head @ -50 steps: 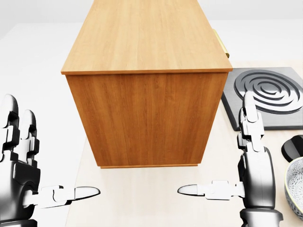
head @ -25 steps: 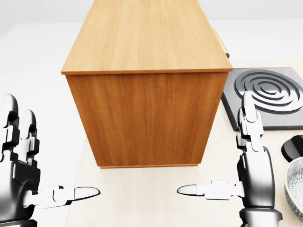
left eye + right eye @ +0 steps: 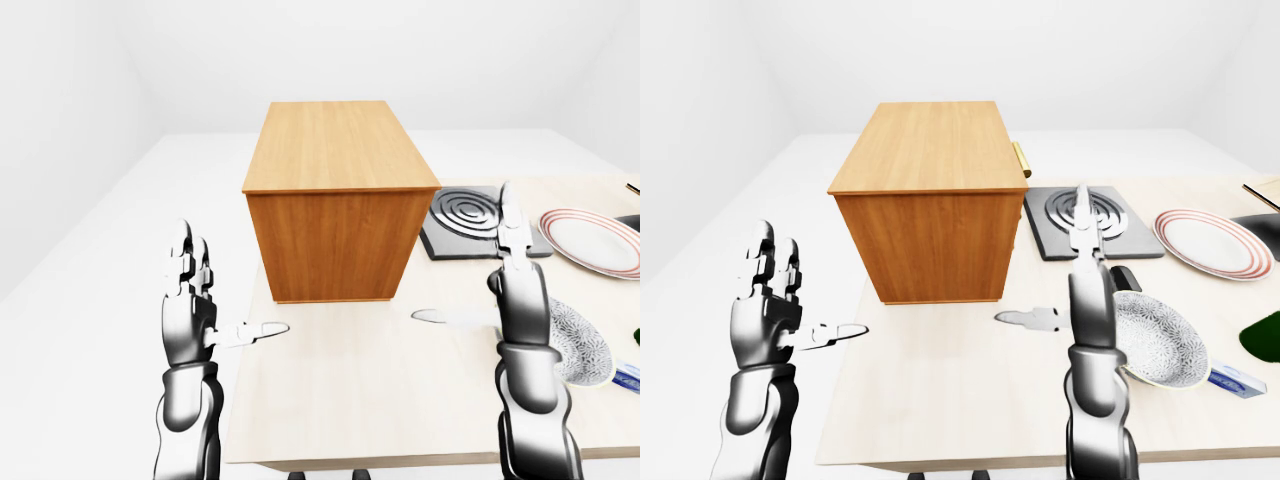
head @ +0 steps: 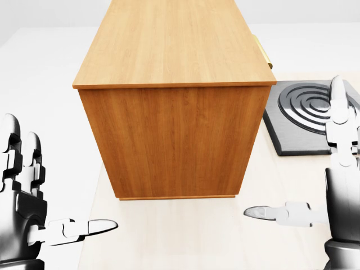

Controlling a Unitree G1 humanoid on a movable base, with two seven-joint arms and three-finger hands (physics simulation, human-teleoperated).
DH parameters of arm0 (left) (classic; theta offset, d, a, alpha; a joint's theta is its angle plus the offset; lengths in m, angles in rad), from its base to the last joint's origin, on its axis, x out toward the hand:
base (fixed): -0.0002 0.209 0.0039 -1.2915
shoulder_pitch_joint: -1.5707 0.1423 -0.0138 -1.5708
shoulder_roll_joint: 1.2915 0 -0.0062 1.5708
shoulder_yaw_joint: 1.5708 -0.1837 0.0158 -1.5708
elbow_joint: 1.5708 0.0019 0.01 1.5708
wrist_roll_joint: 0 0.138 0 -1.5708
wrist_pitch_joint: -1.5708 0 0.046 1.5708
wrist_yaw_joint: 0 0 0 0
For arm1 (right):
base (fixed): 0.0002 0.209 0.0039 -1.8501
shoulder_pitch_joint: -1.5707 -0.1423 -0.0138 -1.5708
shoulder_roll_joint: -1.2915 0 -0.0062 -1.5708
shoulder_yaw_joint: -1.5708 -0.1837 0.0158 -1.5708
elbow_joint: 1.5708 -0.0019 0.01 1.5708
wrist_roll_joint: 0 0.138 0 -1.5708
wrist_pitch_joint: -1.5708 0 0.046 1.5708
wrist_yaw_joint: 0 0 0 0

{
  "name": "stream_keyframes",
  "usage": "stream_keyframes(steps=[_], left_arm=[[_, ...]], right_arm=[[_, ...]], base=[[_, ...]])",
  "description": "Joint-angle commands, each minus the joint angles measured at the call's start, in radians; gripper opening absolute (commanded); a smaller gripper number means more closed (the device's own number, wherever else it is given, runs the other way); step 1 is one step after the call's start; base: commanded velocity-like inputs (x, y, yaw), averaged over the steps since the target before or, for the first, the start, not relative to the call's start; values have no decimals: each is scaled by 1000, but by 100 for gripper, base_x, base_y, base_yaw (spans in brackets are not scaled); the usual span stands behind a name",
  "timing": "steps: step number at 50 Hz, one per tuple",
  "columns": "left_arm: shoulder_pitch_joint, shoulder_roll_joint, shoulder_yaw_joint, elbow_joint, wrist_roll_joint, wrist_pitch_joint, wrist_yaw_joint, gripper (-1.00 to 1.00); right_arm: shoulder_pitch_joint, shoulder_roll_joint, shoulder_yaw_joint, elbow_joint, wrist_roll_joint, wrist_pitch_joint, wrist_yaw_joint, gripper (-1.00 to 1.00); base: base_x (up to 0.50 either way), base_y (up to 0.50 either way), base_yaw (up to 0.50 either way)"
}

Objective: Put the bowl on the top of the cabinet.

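The wooden cabinet (image 3: 335, 150) stands on the pale table (image 3: 940, 400), its flat top bare; it fills the middle of the head view (image 4: 174, 45). The patterned grey-white bowl (image 3: 1160, 345) sits on the table to the right of the cabinet, just right of my right hand and partly hidden by it. My right hand (image 3: 1040, 258) is open, fingers pointing up and thumb pointing left, beside the bowl and not holding it. My left hand (image 3: 815, 290) is open and empty off the table's left edge. The bowl does not show in the head view.
A black hob with ring marks (image 4: 304, 112) lies right of the cabinet. A red-rimmed plate (image 3: 1205, 240) lies further right. A small black object (image 3: 1127, 277) sits above the bowl. A dark green thing (image 3: 1265, 335) and a blue-white packet (image 3: 1240, 380) are at the right edge.
My right hand has moved right and up in the head view, and now covers the spot where the bowl's edge and the black object showed. The left hand has not moved.
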Motion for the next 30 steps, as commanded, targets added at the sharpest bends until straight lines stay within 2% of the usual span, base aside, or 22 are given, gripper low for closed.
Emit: stream_keyframes(steps=[1,3,12,17,30], left_arm=[[-8,0,3,16,2,0,14,100],[-9,0,3,11,2,0,16,100],[-20,2,-1,35,4,0,23,100],[-20,2,-1,31,3,0,25,100],[-26,3,-2,46,1,0,26,100]], right_arm=[[-1,-71,-166,-62,-112,-3,160,100],[14,-75,-201,-34,-144,-25,187,100],[63,-114,-344,101,-256,-25,311,100],[99,-126,-396,176,-316,-25,349,100],[120,-172,-485,380,-402,-25,308,100]], base=[[0,0,0],[0,0,0],[0,0,0],[0,0,0],[0,0,0]])
